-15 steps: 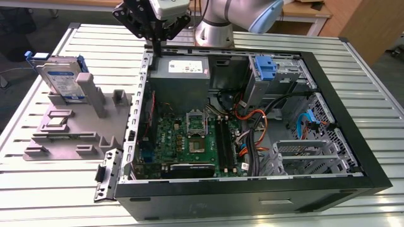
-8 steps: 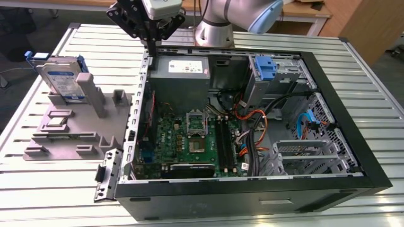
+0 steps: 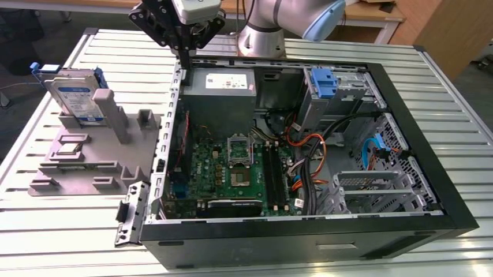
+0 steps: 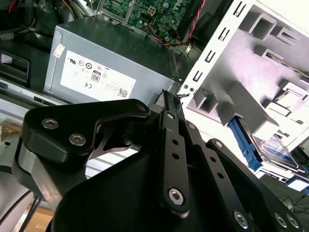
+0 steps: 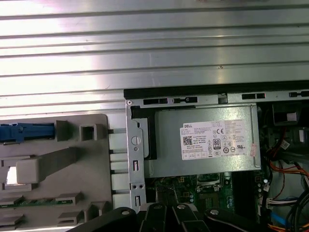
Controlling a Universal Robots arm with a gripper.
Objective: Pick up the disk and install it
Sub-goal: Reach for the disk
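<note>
early stage; disk stands upright in grey holder just beside pc case, not yet picked; end effector fingers together, empty, over the case rim by power supply; install undone

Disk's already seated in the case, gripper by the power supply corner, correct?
No. The exterior view shows the disk standing upright in the grey fixture beside the case, not in it. The gripper is by the power supply corner.
</note>
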